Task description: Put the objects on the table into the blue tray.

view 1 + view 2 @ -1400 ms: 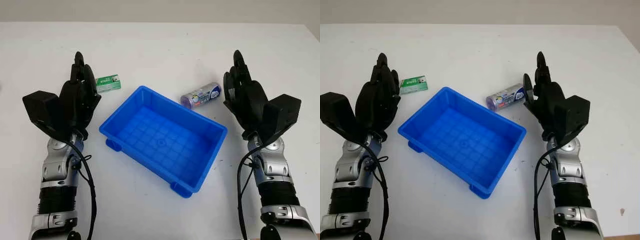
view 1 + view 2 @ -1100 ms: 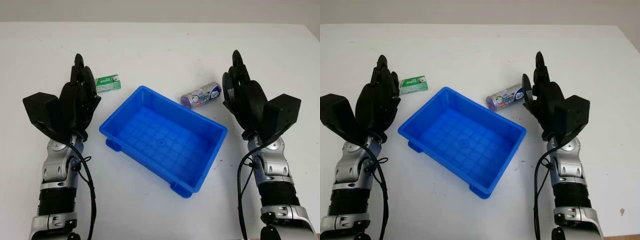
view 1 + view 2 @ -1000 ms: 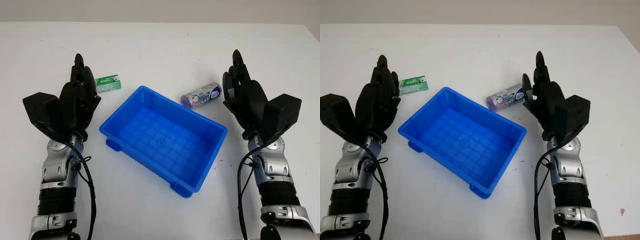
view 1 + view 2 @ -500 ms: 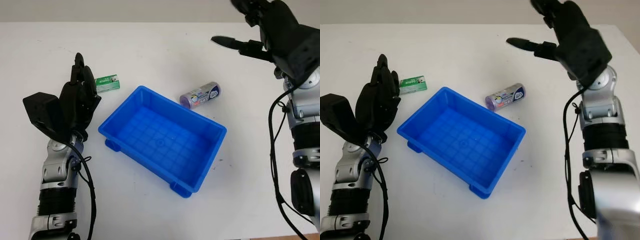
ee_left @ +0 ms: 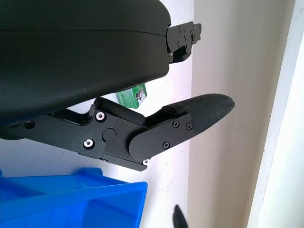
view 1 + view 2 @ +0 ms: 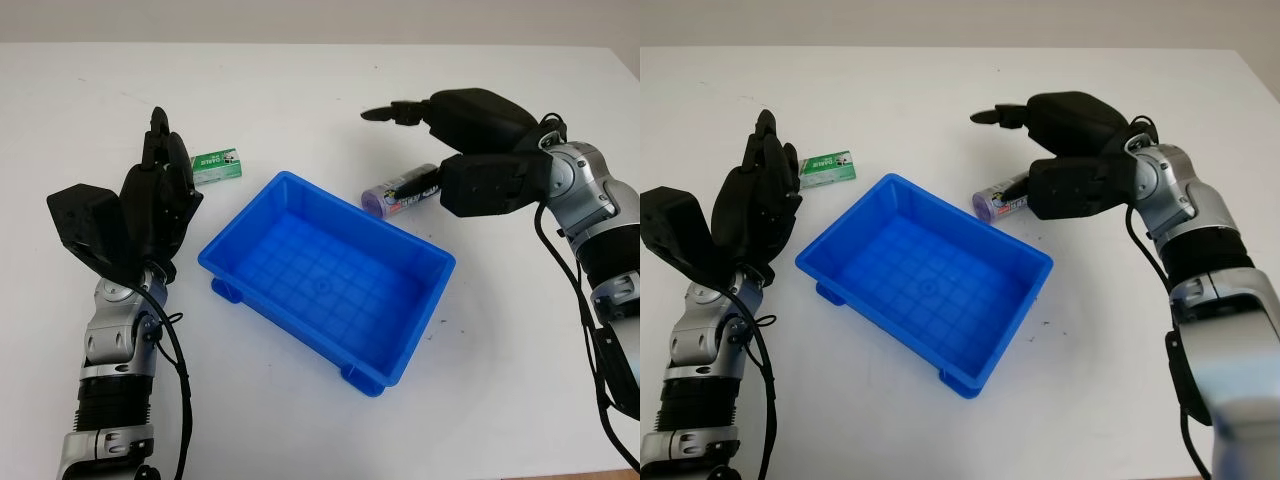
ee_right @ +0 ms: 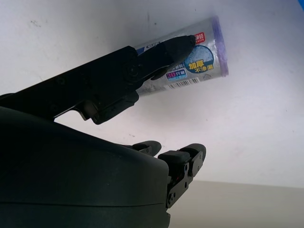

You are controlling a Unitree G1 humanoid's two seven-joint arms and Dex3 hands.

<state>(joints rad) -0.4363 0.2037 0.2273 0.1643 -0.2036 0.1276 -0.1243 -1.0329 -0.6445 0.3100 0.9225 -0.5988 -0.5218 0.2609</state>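
A: Bright, even light over the white surface (image 6: 320, 90); the shadows are soft and short, tucked close under the blue tray (image 6: 325, 275).

B: The tray's glossy rim catches a faint sheen. Any blur?

A: The head views are sharp. In the right wrist view the right hand (image 7: 80, 185) is a dark, softly focused mass.

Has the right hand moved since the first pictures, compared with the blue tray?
Yes. The right hand left its place at the right of the blue tray, swung up and inward, and now hangs open over the purple roll behind the tray's far rim.
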